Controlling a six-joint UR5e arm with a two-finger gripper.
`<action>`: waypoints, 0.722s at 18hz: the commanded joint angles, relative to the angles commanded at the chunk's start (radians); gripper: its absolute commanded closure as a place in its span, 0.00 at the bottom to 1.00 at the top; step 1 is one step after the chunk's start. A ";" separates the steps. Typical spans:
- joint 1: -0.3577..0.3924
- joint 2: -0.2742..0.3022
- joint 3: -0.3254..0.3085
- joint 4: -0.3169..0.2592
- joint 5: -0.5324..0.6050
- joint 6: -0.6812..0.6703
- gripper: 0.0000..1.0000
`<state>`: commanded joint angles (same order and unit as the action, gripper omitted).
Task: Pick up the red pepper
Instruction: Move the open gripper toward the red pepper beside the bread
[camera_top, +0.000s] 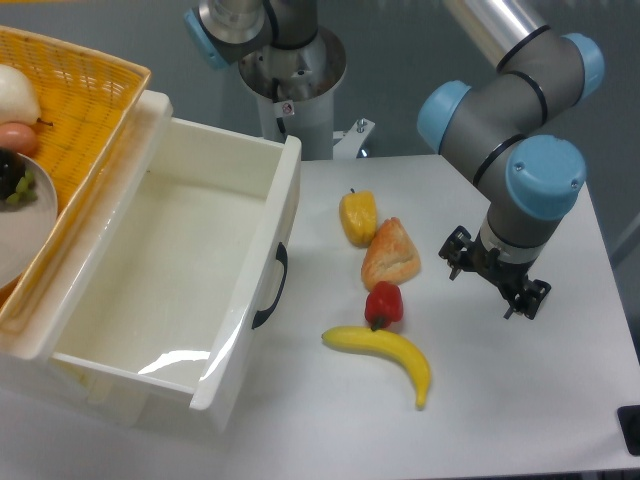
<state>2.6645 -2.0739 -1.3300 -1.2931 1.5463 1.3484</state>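
The red pepper (384, 303) is small and glossy with a dark stem. It sits on the white table between the orange-tan bread piece (391, 255) behind it and the banana (385, 355) in front of it, close to or touching both. My gripper (492, 277) hangs under the blue-and-grey wrist, to the right of the pepper and apart from it. Its black fingers stand spread apart with nothing between them. The wrist hides part of the gripper.
A yellow pepper (358, 217) lies behind the bread. A large white bin (285, 215) with a black handle stands at the left. A wicker basket (90, 90) with food rests on the bin's far left edge. The table's right edge is near the arm.
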 joint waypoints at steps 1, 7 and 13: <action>0.000 0.000 -0.003 0.002 0.001 0.003 0.00; -0.018 0.000 -0.044 0.030 -0.006 -0.047 0.00; -0.009 0.014 -0.184 0.213 -0.075 -0.049 0.00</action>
<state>2.6553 -2.0601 -1.5140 -1.0799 1.4712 1.2993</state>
